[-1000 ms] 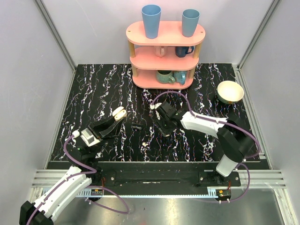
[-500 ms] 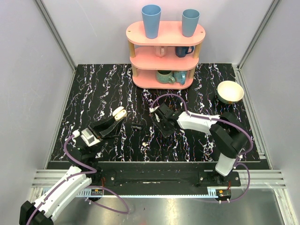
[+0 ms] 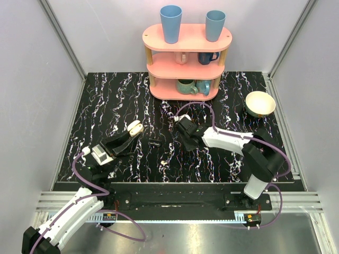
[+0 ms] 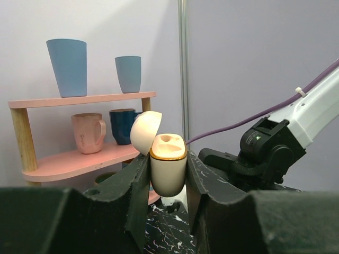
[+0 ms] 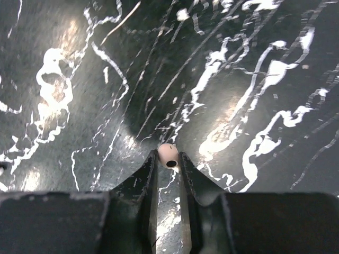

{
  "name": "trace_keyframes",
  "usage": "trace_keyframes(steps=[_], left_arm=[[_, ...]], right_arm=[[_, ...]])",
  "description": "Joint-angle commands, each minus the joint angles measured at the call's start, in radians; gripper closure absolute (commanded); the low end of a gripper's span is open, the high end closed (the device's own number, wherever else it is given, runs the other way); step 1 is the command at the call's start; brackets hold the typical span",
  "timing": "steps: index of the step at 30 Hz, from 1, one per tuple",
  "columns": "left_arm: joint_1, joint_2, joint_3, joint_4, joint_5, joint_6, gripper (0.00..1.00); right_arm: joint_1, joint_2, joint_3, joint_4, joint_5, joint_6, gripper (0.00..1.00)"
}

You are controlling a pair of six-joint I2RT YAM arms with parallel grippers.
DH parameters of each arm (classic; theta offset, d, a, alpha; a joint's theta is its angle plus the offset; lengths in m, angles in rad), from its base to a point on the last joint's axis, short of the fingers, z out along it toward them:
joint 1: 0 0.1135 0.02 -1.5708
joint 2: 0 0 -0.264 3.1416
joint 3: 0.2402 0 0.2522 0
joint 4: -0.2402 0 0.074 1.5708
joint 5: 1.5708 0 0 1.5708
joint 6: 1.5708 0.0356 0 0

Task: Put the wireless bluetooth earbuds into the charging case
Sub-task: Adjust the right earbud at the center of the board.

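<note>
Here, my right gripper pinches one earbud by the very fingertips, low over the black table, while my left gripper clamps the open case upright, well apart. So shallow a hold could squirt it loose on lifting.

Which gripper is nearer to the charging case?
Left. The left gripper clamps the charging case; the right gripper, apart to its right, pinches an earbud.

The case sits in the left gripper, left of the earbud (between the right gripper's fingertips), shelf behind.
</note>
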Motion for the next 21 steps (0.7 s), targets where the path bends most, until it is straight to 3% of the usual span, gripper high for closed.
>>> trace_keyframes(steps=[1, 6, 11, 15, 21], left_arm=[[-0.003, 0.003, 0.028, 0.034, -0.010, -0.010, 1.00], [-0.003, -0.005, 0.026, 0.029, -0.016, -0.009, 1.00], [-0.003, -0.008, 0.026, 0.029, -0.020, -0.009, 1.00], [-0.003, -0.016, 0.026, 0.021, -0.022, -0.007, 1.00], [-0.003, -0.022, 0.026, 0.015, -0.031, -0.002, 1.00]], right_arm=[[0.023, -0.057, 0.004, -0.005, 0.254, 0.185, 0.97], [0.063, 0.003, 0.013, -0.043, 0.486, 0.298, 0.97], [0.132, 0.182, 0.105, -0.163, 0.724, 0.446, 0.98], [0.167, 0.285, 0.174, -0.273, 0.790, 0.535, 0.96], [0.207, 0.289, 0.162, -0.220, 0.749, 0.542, 0.89]])
